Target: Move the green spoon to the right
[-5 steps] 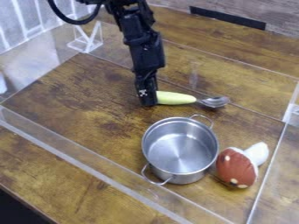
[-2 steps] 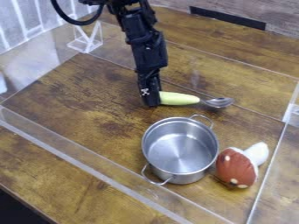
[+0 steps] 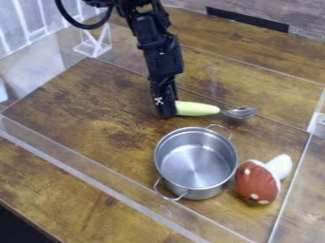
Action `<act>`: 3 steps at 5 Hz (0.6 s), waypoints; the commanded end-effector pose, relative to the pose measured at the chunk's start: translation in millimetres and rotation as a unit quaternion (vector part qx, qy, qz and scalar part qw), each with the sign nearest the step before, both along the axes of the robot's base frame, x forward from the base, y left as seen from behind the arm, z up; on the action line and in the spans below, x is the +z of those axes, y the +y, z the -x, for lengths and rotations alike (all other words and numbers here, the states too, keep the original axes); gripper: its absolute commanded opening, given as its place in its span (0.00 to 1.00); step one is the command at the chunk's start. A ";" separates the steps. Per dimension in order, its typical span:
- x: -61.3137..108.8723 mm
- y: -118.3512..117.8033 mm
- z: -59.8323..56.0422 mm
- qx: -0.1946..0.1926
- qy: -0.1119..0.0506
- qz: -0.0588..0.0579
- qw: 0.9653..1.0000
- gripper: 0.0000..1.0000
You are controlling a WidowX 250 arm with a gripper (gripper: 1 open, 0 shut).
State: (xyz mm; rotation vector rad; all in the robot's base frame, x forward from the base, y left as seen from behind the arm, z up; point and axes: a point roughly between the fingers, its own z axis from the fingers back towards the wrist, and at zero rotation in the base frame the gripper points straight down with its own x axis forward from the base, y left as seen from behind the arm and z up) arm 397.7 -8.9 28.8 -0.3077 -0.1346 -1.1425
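Note:
The green spoon [image 3: 197, 108] lies on the wooden table just behind the steel pot, its yellow-green handle pointing left and its silver bowl [image 3: 241, 112] pointing right. My black gripper [image 3: 162, 107] comes down steeply from above at the handle's left end. Its fingers are closed around that end, low over the table. The handle's tip is hidden behind the fingers.
A steel pot [image 3: 162, 154] stands in front of the spoon, with a red-brown and white mushroom toy [image 3: 258, 180] to its right. Clear plastic walls [image 3: 311, 114] border the work area. A white rack [image 3: 91, 40] stands at the back left.
The spoon has slid a little to the right along the table, together with my gripper. The pot and the mushroom toy have stayed put.

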 end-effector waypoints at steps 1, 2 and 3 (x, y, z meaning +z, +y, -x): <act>26.8 -3.4 5.8 0.028 -0.005 -0.003 1.000 1.00; 30.4 8.4 12.1 0.044 0.000 -0.005 0.999 1.00; 36.7 20.8 18.6 0.060 0.004 -0.011 0.998 1.00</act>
